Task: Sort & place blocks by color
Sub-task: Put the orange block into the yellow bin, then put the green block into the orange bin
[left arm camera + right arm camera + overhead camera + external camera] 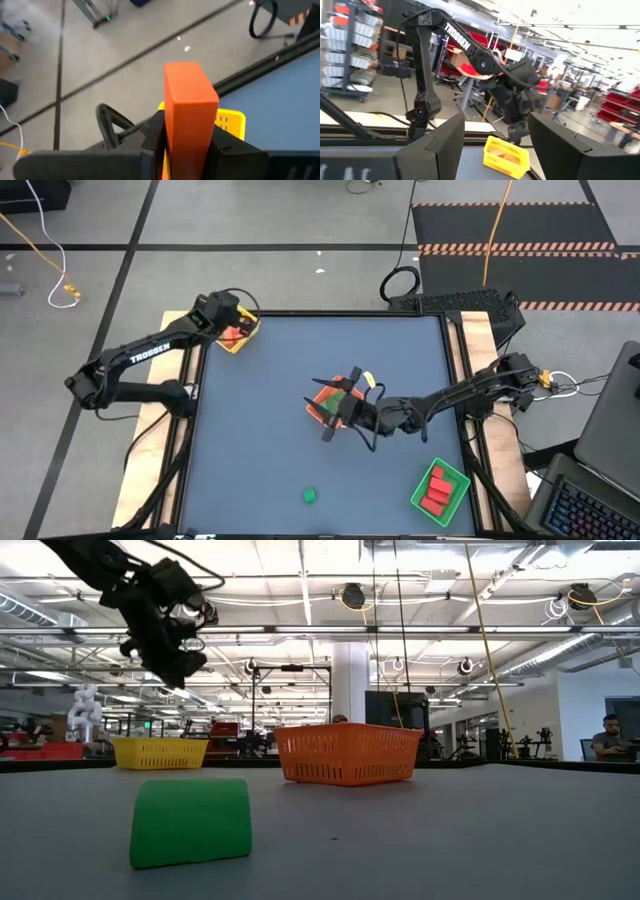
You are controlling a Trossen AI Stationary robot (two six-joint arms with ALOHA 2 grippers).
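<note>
Nearest the front tabletop [260, 430] edge lies a lone green block [310, 496], well apart from both arms. At mid-table the right end effector [330, 428], fingers spread and empty, hangs high above the orange tray [322, 395]. At the far corner, the left end effector [187, 142] pinches an orange-red block [189, 107] above the yellow tray [243, 340].

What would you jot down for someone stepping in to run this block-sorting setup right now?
Left gripper: shut on an orange-red block, held above the yellow tray at the table's far left corner.
Right gripper: open, empty, over the red-orange tray mid-table.
Done: red blocks lie in the green tray; a reddish piece shows in the yellow tray.
Left: the held block, plus one green block loose near the front edge.
</note>
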